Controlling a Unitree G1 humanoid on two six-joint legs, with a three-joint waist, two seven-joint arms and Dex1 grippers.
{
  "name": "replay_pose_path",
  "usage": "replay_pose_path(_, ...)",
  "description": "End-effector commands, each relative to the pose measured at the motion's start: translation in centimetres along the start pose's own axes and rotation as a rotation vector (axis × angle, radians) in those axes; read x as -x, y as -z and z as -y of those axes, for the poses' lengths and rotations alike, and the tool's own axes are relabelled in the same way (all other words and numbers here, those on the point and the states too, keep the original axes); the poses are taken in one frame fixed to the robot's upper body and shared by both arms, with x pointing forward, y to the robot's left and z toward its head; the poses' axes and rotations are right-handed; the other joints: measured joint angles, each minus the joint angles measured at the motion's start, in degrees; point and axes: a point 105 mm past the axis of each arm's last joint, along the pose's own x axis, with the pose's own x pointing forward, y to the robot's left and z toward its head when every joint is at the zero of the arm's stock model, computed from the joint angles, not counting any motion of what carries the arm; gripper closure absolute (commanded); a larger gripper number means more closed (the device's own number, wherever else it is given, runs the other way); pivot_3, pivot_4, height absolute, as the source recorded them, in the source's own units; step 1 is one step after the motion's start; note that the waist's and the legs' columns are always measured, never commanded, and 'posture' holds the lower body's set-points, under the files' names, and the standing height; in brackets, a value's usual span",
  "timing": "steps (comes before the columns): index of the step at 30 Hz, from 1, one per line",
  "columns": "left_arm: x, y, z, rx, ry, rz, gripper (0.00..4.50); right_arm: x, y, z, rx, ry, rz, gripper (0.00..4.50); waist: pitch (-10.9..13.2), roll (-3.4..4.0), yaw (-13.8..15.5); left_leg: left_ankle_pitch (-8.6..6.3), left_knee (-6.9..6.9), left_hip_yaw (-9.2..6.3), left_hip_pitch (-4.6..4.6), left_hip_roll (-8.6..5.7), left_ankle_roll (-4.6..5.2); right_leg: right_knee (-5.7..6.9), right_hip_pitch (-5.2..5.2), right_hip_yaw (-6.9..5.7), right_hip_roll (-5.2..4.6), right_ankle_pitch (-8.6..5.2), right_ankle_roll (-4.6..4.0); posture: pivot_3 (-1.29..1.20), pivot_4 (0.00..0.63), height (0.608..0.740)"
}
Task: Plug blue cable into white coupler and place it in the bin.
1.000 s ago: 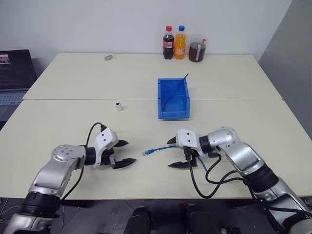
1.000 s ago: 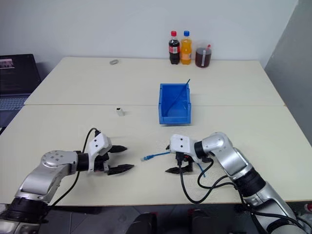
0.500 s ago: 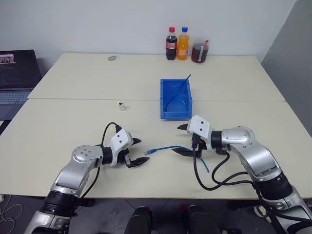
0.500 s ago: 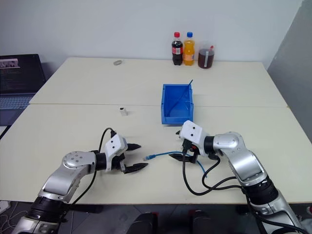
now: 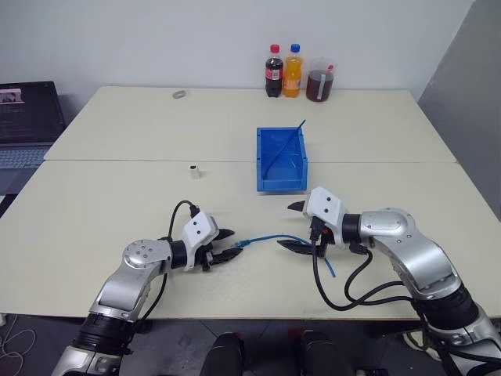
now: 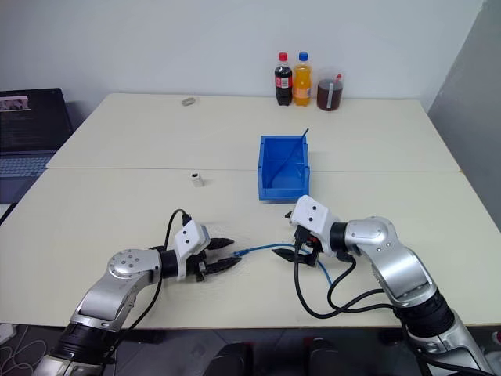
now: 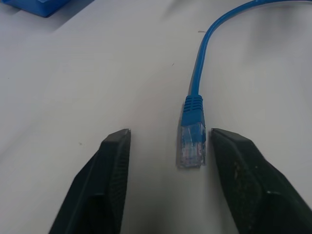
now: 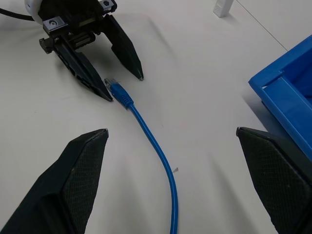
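Blue cable (image 5: 270, 238) lies on the near part of the table (image 5: 117, 196), running from our right gripper (image 5: 295, 226) leftward to its plug, which sits between the tips of our left gripper (image 5: 225, 246). In the head views, the white coupler (image 5: 192, 170) stands well apart, farther off and to the left, and the bin (image 5: 279, 160) sits beyond the cable, toward the middle of the table, with a thin dark strand leaning in it. Two drink bottles (image 5: 295, 72) and a jug of dark liquid stand at the far edge and a laptop (image 5: 27, 117) at the far left.

From the left wrist view, we see the clear plug (image 7: 191, 146) between our two black fingers (image 7: 109, 168), partly spread, nearer one finger than the other and not yet pinched. We judge that closing off-centre could push the plug sideways or twist it, leaving its contacts facing wrongly for the coupler's socket.

From the right wrist view, our right fingers (image 8: 78, 170) are spread wide over the cable's curve (image 8: 156, 151), holding nothing. The left gripper (image 8: 122, 73) shows there straddling the plug (image 8: 117, 87). With the cable loose, we think a lift by the plug alone could drag the rest across the table, and the tail may snag our black wires (image 5: 352, 286).
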Motion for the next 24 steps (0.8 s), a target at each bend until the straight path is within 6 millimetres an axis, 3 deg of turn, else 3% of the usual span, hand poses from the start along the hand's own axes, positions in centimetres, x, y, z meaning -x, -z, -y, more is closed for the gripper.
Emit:
replay_pose_path(1,-0.4,2.8,1.8,0.092,0.066,-0.088,2.85,0.9,-1.4,-0.2,-0.012,0.016,0.075,0.0,0.0,0.0,-0.04,0.0,0.0,0.0,0.0,0.0,0.0,0.0,0.0,0.0,0.0,0.0,0.0,0.0,0.15,0.74)
replay_pose_path(8,-0.2,0.7,0.4,0.138,0.0,0.024,4.25,1.8,-0.6,-1.2,-0.11,0.025,0.106,0.0,-0.01,-0.01,-0.17,0.0,-0.02,0.01,-0.01,0.01,0.0,-0.02,-0.01,0.01,0.0,0.0,0.0,0.0,0.15,0.74)
replay_pose_path(17,0.2,-6.1,1.6,0.36,0.124,0.291,4.28,3.1,-1.5,-3.9,-0.362,-0.073,0.243,0.0,0.05,-0.11,-0.17,0.0,0.0,-0.07,-0.11,0.06,0.0,-0.02,-0.05,-0.06,0.04,-0.01,0.01,0.0,0.15,0.74)
replay_pose_path(21,0.2,-8.7,2.0,0.415,0.159,0.388,4.28,2.5,-0.9,-4.0,-0.508,-0.033,0.275,0.0,0.05,-0.11,-0.22,0.0,0.0,-0.08,-0.09,0.08,0.0,0.01,-0.05,-0.05,0.08,-0.01,0.02,0.0,0.15,0.74)
replay_pose_path(24,0.2,-9.4,2.6,0.403,0.186,0.393,4.28,2.0,-1.2,-3.2,-0.624,0.015,0.335,0.0,0.05,-0.11,-0.33,0.0,-0.01,-0.06,-0.07,0.07,0.0,0.01,-0.06,-0.02,0.09,-0.01,0.02,0.0,0.15,0.74)
